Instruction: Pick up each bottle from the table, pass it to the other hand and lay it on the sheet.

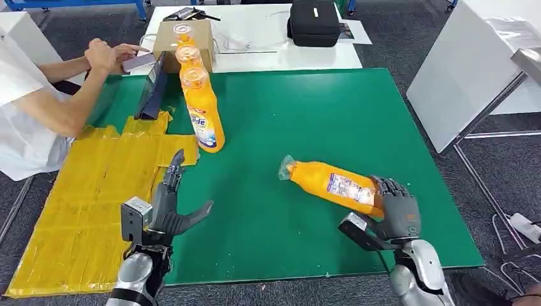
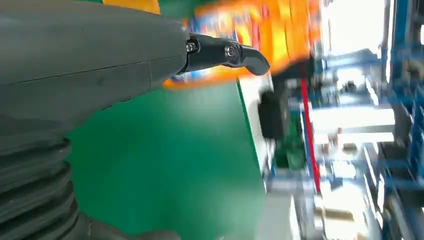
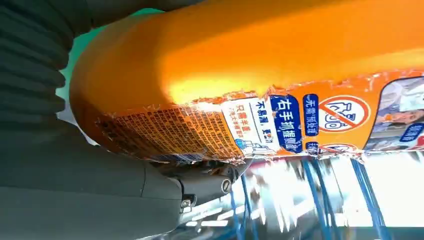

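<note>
Bottle [image 1: 332, 183] in right hand [image 1: 397, 210], mid-mat, clear.

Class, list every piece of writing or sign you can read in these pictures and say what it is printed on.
"右手抓握点": blue patch on the held bottle, gripped by the right hand.
Red crossed-circle sign: same label; characters inside uncertain.
"...ide": label of the nearest standing bottle.
Fine print on all labels: too small to read.

1 orange bottle [image 1: 332, 185] lay sideways in the right hand [image 1: 397, 210]. 3 more bottles [image 1: 203, 108] stood beside the yellow sheet [image 1: 83, 204].
</note>
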You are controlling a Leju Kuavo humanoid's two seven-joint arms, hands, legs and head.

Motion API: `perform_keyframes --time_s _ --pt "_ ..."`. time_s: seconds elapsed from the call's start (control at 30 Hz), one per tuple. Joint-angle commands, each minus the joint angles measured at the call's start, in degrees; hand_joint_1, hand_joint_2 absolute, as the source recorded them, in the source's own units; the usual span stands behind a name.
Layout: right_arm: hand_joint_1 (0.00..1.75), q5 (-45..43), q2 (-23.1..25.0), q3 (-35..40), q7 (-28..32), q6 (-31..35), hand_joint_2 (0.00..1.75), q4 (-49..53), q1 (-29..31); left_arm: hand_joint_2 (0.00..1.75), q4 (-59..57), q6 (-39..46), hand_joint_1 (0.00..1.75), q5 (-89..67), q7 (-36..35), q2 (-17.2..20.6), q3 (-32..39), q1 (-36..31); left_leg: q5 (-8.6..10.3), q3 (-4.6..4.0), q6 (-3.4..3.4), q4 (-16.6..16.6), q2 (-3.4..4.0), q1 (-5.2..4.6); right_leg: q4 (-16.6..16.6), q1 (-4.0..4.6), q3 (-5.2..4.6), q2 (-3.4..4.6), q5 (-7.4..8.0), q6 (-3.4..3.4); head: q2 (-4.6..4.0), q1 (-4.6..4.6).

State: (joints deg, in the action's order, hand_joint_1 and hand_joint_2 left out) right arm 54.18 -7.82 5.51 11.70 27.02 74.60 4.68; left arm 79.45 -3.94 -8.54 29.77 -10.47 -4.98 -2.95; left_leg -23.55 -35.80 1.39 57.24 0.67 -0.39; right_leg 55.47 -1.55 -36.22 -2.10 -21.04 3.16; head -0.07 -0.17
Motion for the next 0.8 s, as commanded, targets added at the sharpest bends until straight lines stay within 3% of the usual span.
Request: perform_keyframes --time_s 0.03,0.23,0.37,0.47,0.5,0.53,0.57,0.67,0.8 --pt "1.75 -1.0 6.3 -2.6 0.4 0.8 1.75 4.3 -0.4 1.75 0.3 -0.7 0.00 0.5 -0.5 2.0 -2.8 0.3 -0.14 0.26 -0.13 0.0 0.00 0.13 0.0 0.11 0.26 0.20 -0.13 -0.20 0.00 0.02" --pt "1.75 -14.0 13.0 -3.1 8.5 7.3 1.75 11.5 -1.4 1.75 0.1 -2.9 0.00 0.9 -1.3 3.2 -7.9 -0.5 -0.08 0.11 -0.11 0.0 0.00 0.06 0.1 0.04 0.08 0.17 -0.09 -0.13 0.00 0.02" --pt "1.73 -21.1 14.6 -1.3 11.7 5.8 1.75 12.6 -0.9 1.75 -2.2 -3.3 0.00 1.7 -2.6 3.2 -10.1 -2.5 -0.17 0.24 -0.15 0.1 0.05 0.10 0.1 0.08 0.20 0.25 -0.16 -0.19 0.00 0.02" --pt "1.71 -25.4 14.8 0.7 13.9 0.8 1.75 10.4 0.6 1.75 -3.3 -4.3 0.00 3.2 -3.1 3.4 -11.2 -3.6 -0.09 0.23 -0.13 0.0 -0.06 0.10 0.0 0.08 0.21 0.12 -0.12 -0.17 0.00 0.02" --pt "1.48 -24.9 14.8 2.4 16.1 -0.2 1.75 9.6 1.0 1.75 -4.0 -5.4 0.00 4.1 -3.3 3.5 -11.6 -4.2 -0.06 0.20 -0.11 0.0 0.00 0.08 0.0 0.05 0.16 0.15 -0.08 -0.14 0.00 0.02" --pt "1.47 -25.1 15.3 4.0 16.6 -2.1 1.75 8.5 1.3 1.75 -4.7 -6.2 0.00 5.0 -3.5 3.4 -11.8 -4.8 -0.04 0.14 -0.08 0.0 0.06 0.07 0.0 0.05 0.10 0.18 -0.04 -0.10 0.00 0.02" --pt "1.47 -24.9 16.3 5.5 16.9 -2.8 1.75 6.3 1.7 1.75 -5.8 -7.1 0.00 6.1 -3.9 3.3 -11.9 -5.6 -0.11 0.28 -0.13 0.0 0.12 0.12 0.0 0.09 0.23 0.31 -0.08 -0.18 0.00 0.02" --pt "1.73 -26.8 17.9 8.0 18.1 -3.4 1.75 1.1 3.2 1.75 -7.2 -8.0 0.00 7.9 -4.0 3.3 -12.6 -6.5 -0.10 0.32 -0.15 0.0 0.15 0.14 0.0 0.11 0.26 0.34 -0.05 -0.19 0.00 0.02" --pt "1.75 -29.5 19.0 9.4 18.4 -6.1 1.75 -3.4 5.0 1.75 -7.1 -8.4 0.00 8.5 -4.0 3.5 -13.4 -6.9 -0.05 0.28 -0.13 -0.1 0.12 0.12 -0.1 0.09 0.25 0.27 -0.02 -0.15 0.00 0.02"
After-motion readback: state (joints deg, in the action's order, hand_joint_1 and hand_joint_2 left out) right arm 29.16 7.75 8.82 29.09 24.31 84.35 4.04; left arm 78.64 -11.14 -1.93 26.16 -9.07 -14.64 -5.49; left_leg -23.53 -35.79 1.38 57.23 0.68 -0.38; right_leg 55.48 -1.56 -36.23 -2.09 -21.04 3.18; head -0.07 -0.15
